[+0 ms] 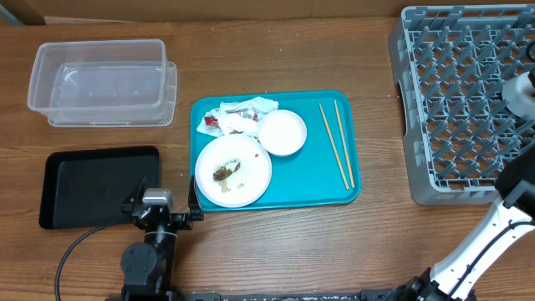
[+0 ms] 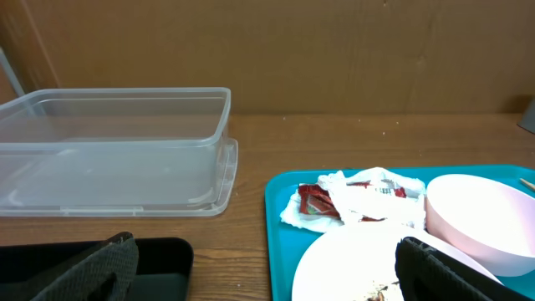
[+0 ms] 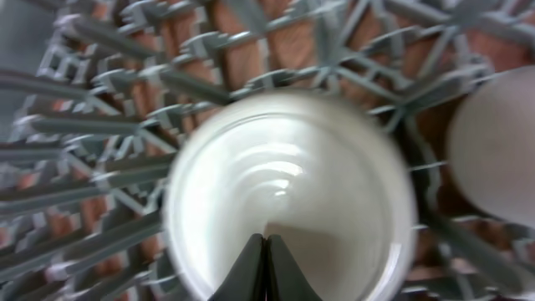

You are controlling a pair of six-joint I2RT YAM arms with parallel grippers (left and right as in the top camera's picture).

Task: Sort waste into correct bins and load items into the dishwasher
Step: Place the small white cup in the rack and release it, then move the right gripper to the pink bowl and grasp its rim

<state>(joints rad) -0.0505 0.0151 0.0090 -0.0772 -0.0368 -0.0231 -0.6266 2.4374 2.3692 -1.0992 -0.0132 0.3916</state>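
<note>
Pinched-together fingertips of the right gripper [image 3: 266, 251] hang over the mouth of a small white cup [image 3: 334, 192], jaws closed with nothing between them; the cup sits upright among the pegs of the grey dish rack [image 1: 460, 100] at 3 o'clock on the table. At 8 o'clock the left gripper [image 1: 164, 203] is spread wide, holding nothing, one finger over the black tray [image 1: 92, 188] and the other at the teal tray [image 1: 301, 180]. On the teal tray, a large white plate [image 1: 251, 171] at 7 o'clock carries a brown lump [image 1: 224, 173]. A white bowl [image 1: 282, 132] touches it, beside a crumpled napkin [image 1: 251, 107] and red-and-white wrapper [image 1: 213, 123] at 11 o'clock; chopsticks [image 1: 337, 144] lie at 3 o'clock. The clear tub [image 1: 100, 43] stands at the table's 10 o'clock, its bare floor in view.
</note>
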